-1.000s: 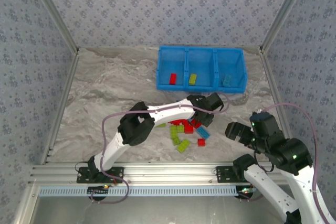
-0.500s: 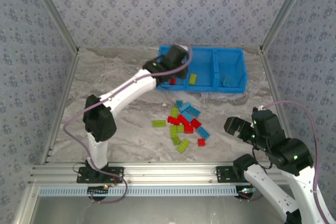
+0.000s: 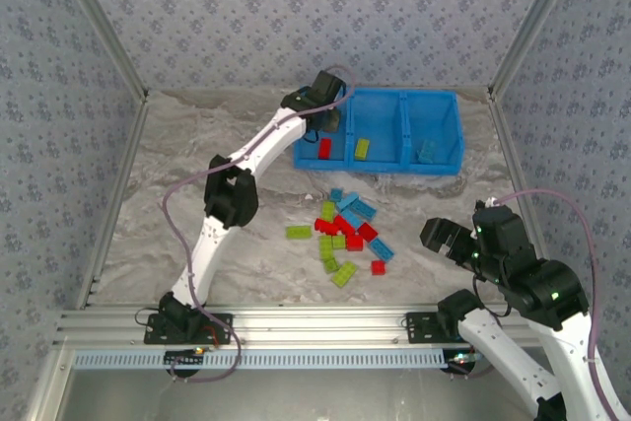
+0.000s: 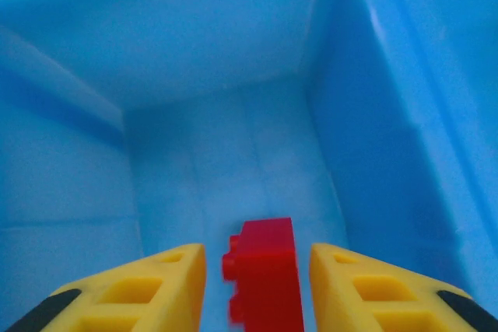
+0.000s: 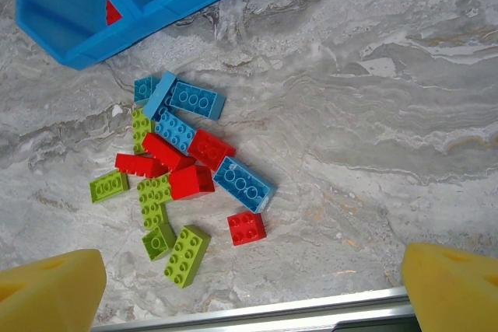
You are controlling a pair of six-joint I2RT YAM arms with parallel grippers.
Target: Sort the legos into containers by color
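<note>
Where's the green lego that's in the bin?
Top view: the green lego lies in the middle compartment of the bin, right of the compartment holding a red lego.

Here we are above the table (image 3: 217,155), a grey-and-white marbled top with veins drifting across it in soft swirls. Behind the table rises the back wall (image 3: 315,17), pale blue-grey panelling sprinkled with a small repeating floral print. The same print covers the left wall (image 3: 49,194) and the right wall (image 3: 582,125), boxing the table in on three sides. Silver metal posts (image 3: 99,22) climb from the table's two far corners. Along the table's near edge runs a ribbed aluminium rail (image 3: 315,327), and just beyond that a pale blue slotted strip (image 3: 296,359). Light falls evenly across the table, soft, shadows only faint.
</note>
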